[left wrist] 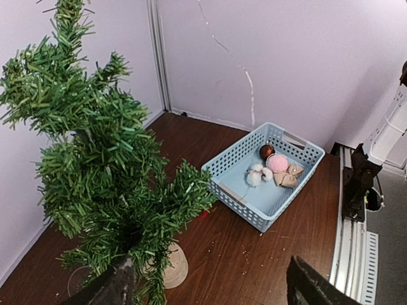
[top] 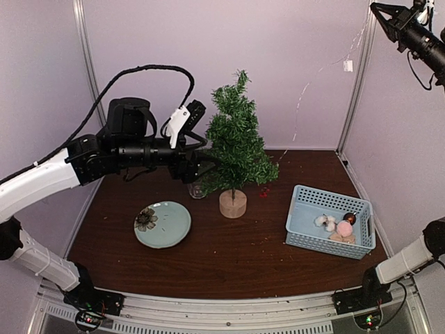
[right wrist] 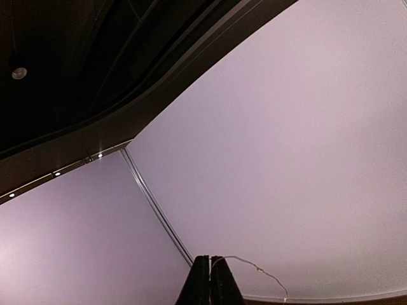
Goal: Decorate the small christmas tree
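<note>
While the left jaws are spread at nine o'clock of the small christmas tree (top: 235,149) — a thin wire (right wrist: 257,269) is pinched by the right jaws.

Green tree (top: 235,142) w/ tan base (top: 233,204), pale-blue lattice basket (top: 323,243), teal plate (top: 170,224) w/ dark flower print.

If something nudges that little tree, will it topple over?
Probably fairly easily if pushed near the top: the tree is tall over a small round wooden base. Its bristly branches would likely bend and spring back.
</note>
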